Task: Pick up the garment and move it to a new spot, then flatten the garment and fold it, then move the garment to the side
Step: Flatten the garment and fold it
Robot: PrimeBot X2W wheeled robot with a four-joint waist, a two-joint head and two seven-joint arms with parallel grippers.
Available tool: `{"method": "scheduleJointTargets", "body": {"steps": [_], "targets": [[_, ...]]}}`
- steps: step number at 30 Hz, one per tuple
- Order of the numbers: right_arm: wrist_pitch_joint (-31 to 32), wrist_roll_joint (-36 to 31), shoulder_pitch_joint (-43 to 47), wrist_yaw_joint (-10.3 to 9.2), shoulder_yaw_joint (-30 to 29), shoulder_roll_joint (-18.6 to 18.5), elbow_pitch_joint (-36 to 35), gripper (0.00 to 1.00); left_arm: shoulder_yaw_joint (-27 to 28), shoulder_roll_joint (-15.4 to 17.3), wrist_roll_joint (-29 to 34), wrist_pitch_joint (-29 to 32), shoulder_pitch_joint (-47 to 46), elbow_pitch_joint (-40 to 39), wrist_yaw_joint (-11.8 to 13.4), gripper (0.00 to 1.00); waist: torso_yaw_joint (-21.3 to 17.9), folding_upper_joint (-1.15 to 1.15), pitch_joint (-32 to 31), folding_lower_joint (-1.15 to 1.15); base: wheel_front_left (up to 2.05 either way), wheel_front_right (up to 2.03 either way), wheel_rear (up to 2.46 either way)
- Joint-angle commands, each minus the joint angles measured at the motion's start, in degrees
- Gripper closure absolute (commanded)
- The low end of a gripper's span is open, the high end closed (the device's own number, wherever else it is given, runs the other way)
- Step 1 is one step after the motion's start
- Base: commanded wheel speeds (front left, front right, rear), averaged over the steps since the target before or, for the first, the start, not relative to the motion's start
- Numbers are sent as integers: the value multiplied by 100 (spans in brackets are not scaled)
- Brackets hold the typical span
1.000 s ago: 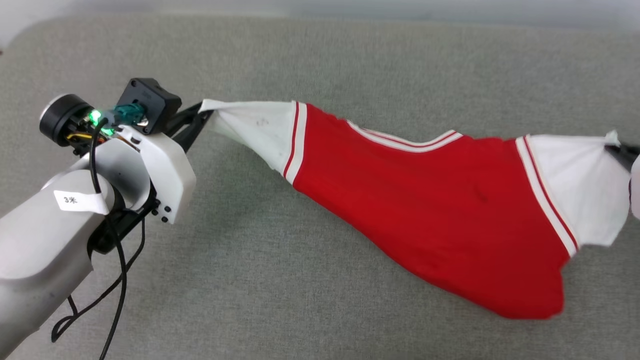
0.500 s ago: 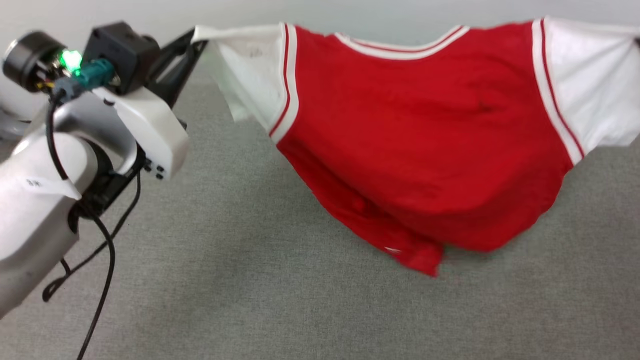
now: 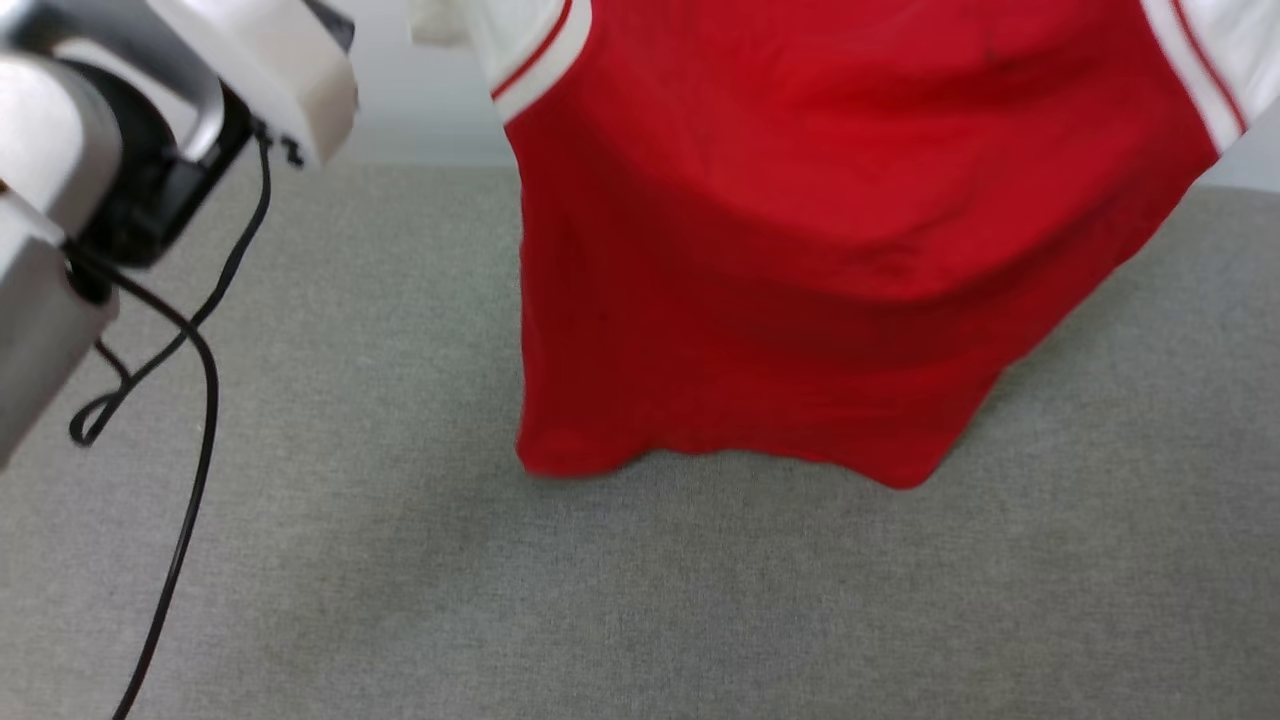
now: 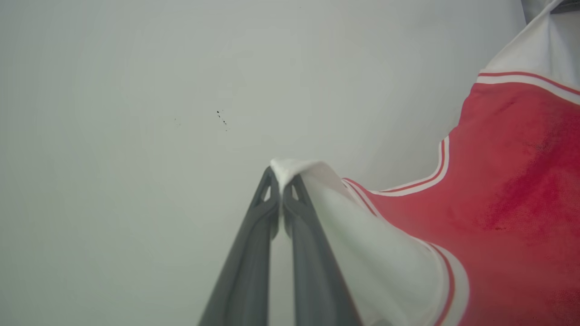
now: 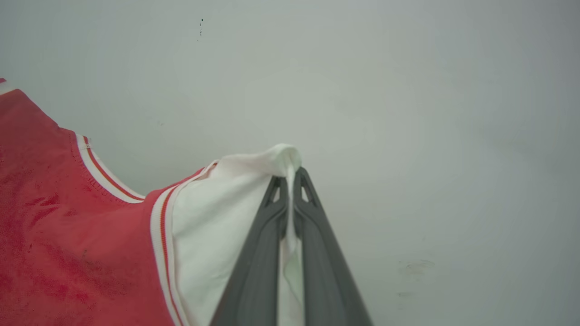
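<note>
The garment [image 3: 800, 230], a red shirt with white sleeves and red-white striped trim, hangs spread in the air over the grey surface, its hem near the cloth-covered top. My left gripper [image 4: 282, 181] is shut on the tip of one white sleeve [image 4: 362, 244], seen in the left wrist view. In the right wrist view my right gripper [image 5: 290, 179] is shut on the other white sleeve [image 5: 217, 226]. The head view has my left arm's pale wrist housing [image 3: 250, 60] at the upper left; both sleeve ends run off its top edge.
A grey fabric surface [image 3: 640, 600] lies under the shirt. A pale wall [image 3: 420, 110] stands behind it and fills the background of both wrist views. A black cable [image 3: 195, 400] dangles from my left arm.
Both grippers have lifted the shirt from a low slanting stretch to a high hang; its body now drapes straight down and the sleeves have left the head view's top.
</note>
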Motion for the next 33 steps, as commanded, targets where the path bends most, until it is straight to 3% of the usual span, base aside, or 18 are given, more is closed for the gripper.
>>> {"method": "scheduleJointTargets", "body": {"steps": [1,11,23,28,33], "targets": [[33,-79,-263,-6,-8,41,27,100,81,-74,-36,-9,-195,68,-33,100,9,0,195,0,0,0,0],[-36,-637,-2385,-6,272,255,925,100,447,-523,152,-118,-1771,1067,-398,100,-5,0,1378,0,0,0,0],[-802,-1203,-4740,-6,627,739,2623,100,651,-1011,442,-583,-3306,2522,-690,100,-40,0,2317,0,0,0,0],[-1163,-1167,-5086,-6,882,822,3219,100,601,-1135,467,-798,-3331,2944,-776,100,-50,0,2492,0,0,0,0],[-1562,-930,-4862,-6,1189,854,3641,100,539,-1136,363,-1032,-2934,3237,-874,100,-84,0,2545,0,0,0,0]]}}
